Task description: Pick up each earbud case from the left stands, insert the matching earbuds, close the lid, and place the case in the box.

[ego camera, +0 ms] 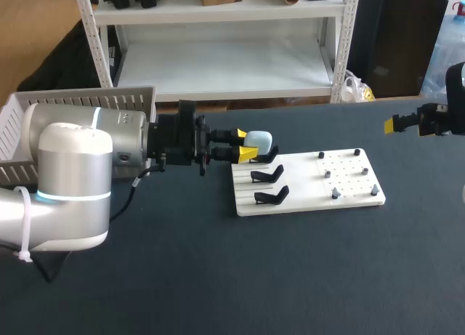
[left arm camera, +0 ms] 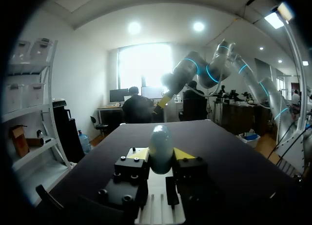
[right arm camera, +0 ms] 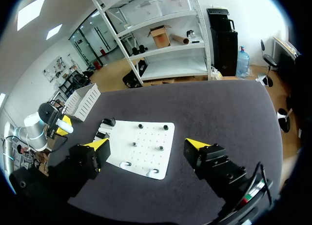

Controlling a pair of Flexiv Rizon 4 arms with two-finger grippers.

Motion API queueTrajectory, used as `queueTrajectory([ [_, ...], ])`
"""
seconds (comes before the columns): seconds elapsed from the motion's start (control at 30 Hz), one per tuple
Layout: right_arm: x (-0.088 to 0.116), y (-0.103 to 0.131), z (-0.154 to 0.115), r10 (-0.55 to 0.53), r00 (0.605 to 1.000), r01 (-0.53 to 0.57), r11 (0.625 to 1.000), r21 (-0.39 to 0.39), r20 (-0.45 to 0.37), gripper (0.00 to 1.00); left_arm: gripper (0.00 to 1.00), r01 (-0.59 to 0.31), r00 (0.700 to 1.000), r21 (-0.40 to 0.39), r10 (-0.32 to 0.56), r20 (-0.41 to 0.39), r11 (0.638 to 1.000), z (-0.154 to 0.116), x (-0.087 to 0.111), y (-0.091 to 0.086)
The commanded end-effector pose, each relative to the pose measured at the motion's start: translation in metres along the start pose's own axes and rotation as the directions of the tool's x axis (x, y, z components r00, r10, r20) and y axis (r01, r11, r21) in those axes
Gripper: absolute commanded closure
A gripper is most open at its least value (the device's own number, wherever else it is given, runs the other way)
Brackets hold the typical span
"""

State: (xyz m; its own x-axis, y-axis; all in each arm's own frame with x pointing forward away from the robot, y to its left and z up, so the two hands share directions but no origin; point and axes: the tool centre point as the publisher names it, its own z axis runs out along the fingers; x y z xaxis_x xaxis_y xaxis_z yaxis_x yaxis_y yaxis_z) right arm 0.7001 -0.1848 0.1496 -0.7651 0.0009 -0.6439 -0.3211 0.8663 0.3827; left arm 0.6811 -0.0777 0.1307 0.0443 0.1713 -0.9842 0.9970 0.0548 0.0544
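Note:
My left gripper (ego camera: 243, 147) is shut on a pale blue earbud case (ego camera: 259, 139), held just above the topmost black stand (ego camera: 270, 158) at the left end of the white board (ego camera: 305, 200). In the left wrist view the case (left arm camera: 161, 148) stands upright between the yellow tips of the left gripper (left arm camera: 161, 154). Two lower stands (ego camera: 267, 176) (ego camera: 272, 196) carry no case. Small earbuds (ego camera: 336, 194) sit on pegs on the board's right half. My right gripper (ego camera: 398, 124) hangs wide open high over the table's far right; in its own view the right gripper (right arm camera: 147, 145) holds nothing above the board (right arm camera: 146, 134).
A white slatted basket (ego camera: 80, 102) stands at the table's far left, behind my left arm, and shows in the right wrist view as the basket (right arm camera: 83, 100). Dark tabletop (ego camera: 290, 277) stretches in front of the board.

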Motion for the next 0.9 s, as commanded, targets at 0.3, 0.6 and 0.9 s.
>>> queueTrajectory([
  [0.3, 0.0, 0.0, 0.0, 0.0, 1.0, 0.0, 1.0, -0.002, -0.001, 0.0, 1.0, -0.002, 1.0, 0.015, 0.002, 0.012, 1.0, 0.007, -0.001, -0.006],
  [0.6, 0.003, 0.003, -0.003, -0.013, 1.0, 0.013, 1.0, -0.009, 0.001, 0.0, 1.0, 0.013, 0.997, 0.024, -0.015, 0.069, 1.0, 0.018, -0.004, -0.005],
  [0.9, 0.016, 0.049, -0.012, -0.125, 0.992, 0.124, 0.99, -0.072, -0.002, 0.0, 1.0, -0.032, 0.993, 0.021, 0.029, 0.116, 0.999, 0.022, -0.009, -0.004],
])
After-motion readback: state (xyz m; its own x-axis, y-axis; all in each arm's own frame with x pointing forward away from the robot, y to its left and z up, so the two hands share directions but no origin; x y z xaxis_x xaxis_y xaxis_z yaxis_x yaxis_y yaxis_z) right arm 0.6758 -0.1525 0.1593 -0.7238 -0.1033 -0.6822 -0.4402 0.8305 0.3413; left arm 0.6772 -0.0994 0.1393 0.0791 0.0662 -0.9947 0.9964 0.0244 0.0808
